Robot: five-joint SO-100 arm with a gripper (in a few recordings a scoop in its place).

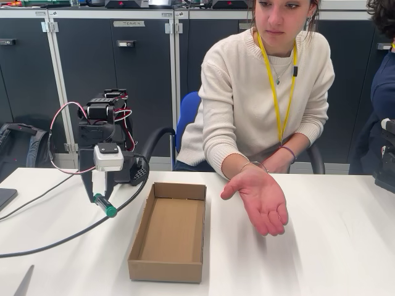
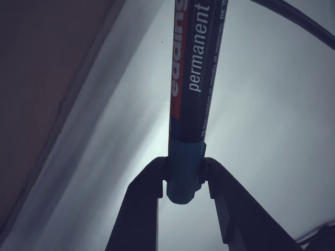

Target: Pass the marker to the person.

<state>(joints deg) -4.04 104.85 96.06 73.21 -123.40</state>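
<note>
Two tool (image 2: 182, 178) fingers pinch the marker (image 2: 194, 83) by its green end; person's hand (image 1: 262, 200) lies palm-up.

Your slim dark marker (image 2: 196, 78) carries red-and-white print, and its end is teal-green in the wrist view, brighter green in the fixed view (image 1: 106, 206). You face a person in a cream knit sweater (image 1: 259, 92) with a yellow lanyard (image 1: 278, 92). The open cardboard box (image 1: 168, 271) is plain brown, the table (image 1: 321, 259) white.
</note>
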